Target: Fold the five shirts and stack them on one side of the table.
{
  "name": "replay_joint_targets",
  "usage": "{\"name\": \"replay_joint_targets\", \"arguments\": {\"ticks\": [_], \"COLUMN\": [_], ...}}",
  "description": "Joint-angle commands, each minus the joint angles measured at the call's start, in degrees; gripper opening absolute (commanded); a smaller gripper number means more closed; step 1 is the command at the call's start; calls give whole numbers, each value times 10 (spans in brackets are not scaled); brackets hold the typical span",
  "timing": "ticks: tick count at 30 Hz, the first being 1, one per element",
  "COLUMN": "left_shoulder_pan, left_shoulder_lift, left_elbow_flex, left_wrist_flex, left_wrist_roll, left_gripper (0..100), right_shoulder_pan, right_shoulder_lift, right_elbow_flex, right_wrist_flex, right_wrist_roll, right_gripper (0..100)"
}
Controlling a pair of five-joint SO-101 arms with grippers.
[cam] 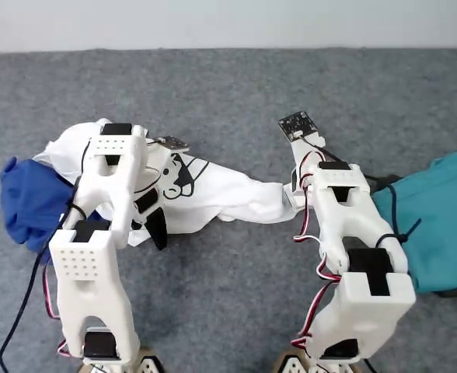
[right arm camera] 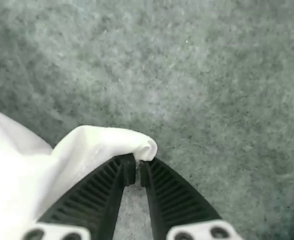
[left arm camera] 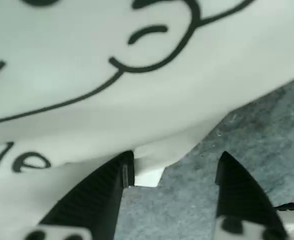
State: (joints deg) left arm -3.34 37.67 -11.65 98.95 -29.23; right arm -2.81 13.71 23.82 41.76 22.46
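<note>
A white shirt (cam: 213, 194) with a black cartoon drawing lies crumpled across the grey carpet between the two arms. My right gripper (cam: 296, 189) is shut on one stretched-out end of it; in the right wrist view the gripper (right arm camera: 137, 167) pinches a rolled white fold (right arm camera: 112, 142). My left gripper (cam: 153, 217) stands open low over the shirt's near edge. In the left wrist view that gripper (left arm camera: 174, 167) spans the hem of the printed cloth (left arm camera: 112, 75), with one black finger (left arm camera: 104, 192) over the fabric and the other finger (left arm camera: 239, 192) over bare carpet.
A blue shirt (cam: 26, 202) is bunched at the far left, partly under the white one. A teal shirt (cam: 438, 217) lies at the right edge beside the right arm. Grey carpet (cam: 228, 295) covers the table, with open room in front and behind.
</note>
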Motion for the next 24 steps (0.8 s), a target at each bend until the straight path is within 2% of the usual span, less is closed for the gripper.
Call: {"name": "replay_joint_targets", "arguments": {"ticks": [1,7,14,18,24], "left_shoulder_pan": [5,4,4,4,4], "left_shoulder_lift": [-18,-18,-24,-48,-185], "left_elbow_flex": [-1,-1,-2,-58,-102], "left_wrist_flex": [5,-54,-54,13,17], "left_wrist_roll": [8,8,8,8,8], "left_gripper": [234,36,13,13,13], "right_shoulder_pan": [4,3,3,3,4], "right_shoulder_lift": [-25,-25,-25,-25,-25], "right_elbow_flex": [11,16,16,16,16], "right_wrist_flex": [-10,-18,-18,-18,-18], "right_wrist_roll": [-6,-6,-6,-6,-6], "right_gripper": [10,10,10,10,10]}}
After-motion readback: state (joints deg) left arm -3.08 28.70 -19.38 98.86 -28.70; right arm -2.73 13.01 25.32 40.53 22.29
